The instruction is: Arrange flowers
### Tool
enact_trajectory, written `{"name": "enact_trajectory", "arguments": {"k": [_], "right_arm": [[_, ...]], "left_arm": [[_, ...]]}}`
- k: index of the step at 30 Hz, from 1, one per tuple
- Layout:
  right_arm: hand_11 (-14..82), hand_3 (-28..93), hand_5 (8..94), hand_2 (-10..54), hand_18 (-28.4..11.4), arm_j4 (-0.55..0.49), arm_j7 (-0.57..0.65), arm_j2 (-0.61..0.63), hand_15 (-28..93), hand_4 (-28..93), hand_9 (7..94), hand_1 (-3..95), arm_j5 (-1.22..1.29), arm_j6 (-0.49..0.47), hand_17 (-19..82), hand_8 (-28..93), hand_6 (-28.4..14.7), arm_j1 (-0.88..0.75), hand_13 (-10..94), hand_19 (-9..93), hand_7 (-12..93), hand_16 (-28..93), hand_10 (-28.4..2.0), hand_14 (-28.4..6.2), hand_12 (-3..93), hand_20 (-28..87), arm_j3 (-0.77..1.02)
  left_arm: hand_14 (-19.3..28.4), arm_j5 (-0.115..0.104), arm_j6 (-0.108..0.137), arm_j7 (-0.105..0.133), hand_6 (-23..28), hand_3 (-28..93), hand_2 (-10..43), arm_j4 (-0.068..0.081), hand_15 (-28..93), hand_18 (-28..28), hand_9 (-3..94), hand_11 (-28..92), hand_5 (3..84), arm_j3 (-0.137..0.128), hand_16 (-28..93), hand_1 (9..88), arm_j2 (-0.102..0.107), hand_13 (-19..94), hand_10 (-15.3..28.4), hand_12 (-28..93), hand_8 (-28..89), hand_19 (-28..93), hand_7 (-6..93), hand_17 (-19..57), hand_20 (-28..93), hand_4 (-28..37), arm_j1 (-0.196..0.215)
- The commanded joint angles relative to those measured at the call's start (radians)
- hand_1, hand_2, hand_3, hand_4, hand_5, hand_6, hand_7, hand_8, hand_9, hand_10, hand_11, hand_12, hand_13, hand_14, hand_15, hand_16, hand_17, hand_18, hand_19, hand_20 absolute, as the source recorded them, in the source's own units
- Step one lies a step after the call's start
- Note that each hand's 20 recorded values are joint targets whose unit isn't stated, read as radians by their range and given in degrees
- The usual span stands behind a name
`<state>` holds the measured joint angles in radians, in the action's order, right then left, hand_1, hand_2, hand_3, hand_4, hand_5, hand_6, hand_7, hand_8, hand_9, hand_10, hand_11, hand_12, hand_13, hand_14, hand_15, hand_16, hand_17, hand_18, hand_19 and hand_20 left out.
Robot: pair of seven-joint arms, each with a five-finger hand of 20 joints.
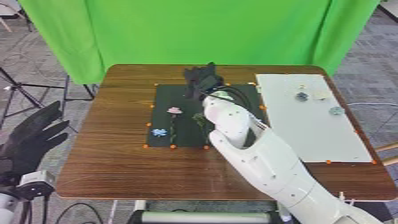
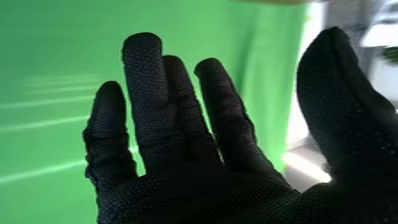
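In the head view my right hand point(image 1: 203, 80) is over the far part of the black sheet point(image 1: 185, 139), its fingers straight. My right hand point(image 2: 204, 175) is open with nothing held in the right wrist view. My left hand point(image 1: 30, 135) is off the table's left side, fingers straight. On the black sheet lie a pink flower point(image 1: 174, 110) with a dark stem and a blue flower point(image 1: 159, 132). Green leaves point(image 1: 201, 119) lie partly behind my right arm. Small grey-green flowers point(image 1: 302, 96) and a pale bluish one point(image 1: 337, 110) rest on the white sheet point(image 1: 315, 138).
The brown table point(image 1: 98, 165) carries small orange markers around both sheets. A green curtain point(image 1: 213, 32) hangs behind the table. Black tripod legs point(image 1: 27, 92) stand to the left. My right arm crosses the table between the two sheets.
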<state>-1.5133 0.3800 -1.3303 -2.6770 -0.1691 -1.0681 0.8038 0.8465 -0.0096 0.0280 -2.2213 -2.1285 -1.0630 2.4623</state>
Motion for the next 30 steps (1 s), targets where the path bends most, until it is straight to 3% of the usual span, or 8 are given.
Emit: {"name": "enact_trajectory", "arguments": {"k": [1,6,11,16,23,30], "right_arm": [[23.2,85,35.6,-7.6,-21.2,0.037,0.107,0.279,53,-26,40.6,21.8,0.014,0.046,10,-12,-5.4,-0.039,44,66,29,19,-15.1,-11.1,25.3,49,0.143],[23.7,86,36.6,-7.6,-21.0,0.106,0.146,0.385,52,-26,41.5,23.2,-0.03,0.061,10,-13,-5.0,-0.068,44,66,31,19,-14.7,-10.7,25.2,48,0.175],[23.9,86,36.6,-7.6,-20.8,0.099,0.224,0.448,53,-27,41.6,23.5,-0.027,-0.002,11,-13,-5.0,-0.132,45,67,31,20,-14.5,-10.6,25.1,48,0.287],[24.0,86,36.5,-7.1,-20.9,0.081,0.272,0.506,55,-27,41.7,23.5,0.005,-0.003,11,-13,-5.3,-0.19,46,68,31,20,-14.8,-10.7,25.0,49,0.368],[23.7,86,37.5,-7.2,-20.9,0.085,0.266,0.524,54,-27,42.4,22.6,0.04,-0.068,11,-13,-5.3,-0.253,45,68,31,19,-14.8,-10.9,24.7,48,0.431],[23.9,85,39.3,-6.5,-20.9,0.073,0.242,0.515,52,-27,46.7,21.4,0.079,-0.122,10,-13,-4.7,-0.294,46,67,32,19,-13.8,-10.3,24.3,48,0.461]], "left_arm": [[11.8,0.005,0.002,0.001,0.9,70,-3.2,-0.004,18,19.3,17.6,10,21.5,-0.006,5,22.6,-0.016,14,8.7,20,-8,38,17.0,-10.6,8,-28.3,0.02],[11.7,0.011,-0.004,0.001,0.8,70,-3.3,-0.003,18,19.3,17.7,11,21.5,-0.007,5,22.7,-0.015,14,8.7,19,-9,38,18.1,-10.5,8,-28.3,0.017],[11.7,0.009,-0.001,0.007,0.8,70,-3.6,-0.006,19,19.3,17.6,11,21.4,-0.008,5,22.9,-0.016,14,8.6,19,-9,38,18.4,-10.5,8,-28.3,0.024],[11.8,0.007,-0.003,0.01,0.8,70,-3.6,-0.006,19,19.3,17.6,12,21.4,-0.015,5,22.8,-0.019,14,8.7,19,-9,38,18.7,-10.5,8,-28.3,0.029],[11.7,0.008,-0.009,0.003,0.8,70,-3.6,0.003,19,19.3,17.5,12,21.4,-0.011,5,22.8,-0.01,14,8.6,19,-9,38,18.8,-10.5,8,-28.3,0.013],[11.7,0.008,-0.01,0.0,0.8,70,-3.6,-0.002,19,19.3,17.5,12,21.4,-0.01,5,22.8,-0.014,14,8.6,19,-9,38,18.7,-10.5,8,-28.3,0.013]]}}
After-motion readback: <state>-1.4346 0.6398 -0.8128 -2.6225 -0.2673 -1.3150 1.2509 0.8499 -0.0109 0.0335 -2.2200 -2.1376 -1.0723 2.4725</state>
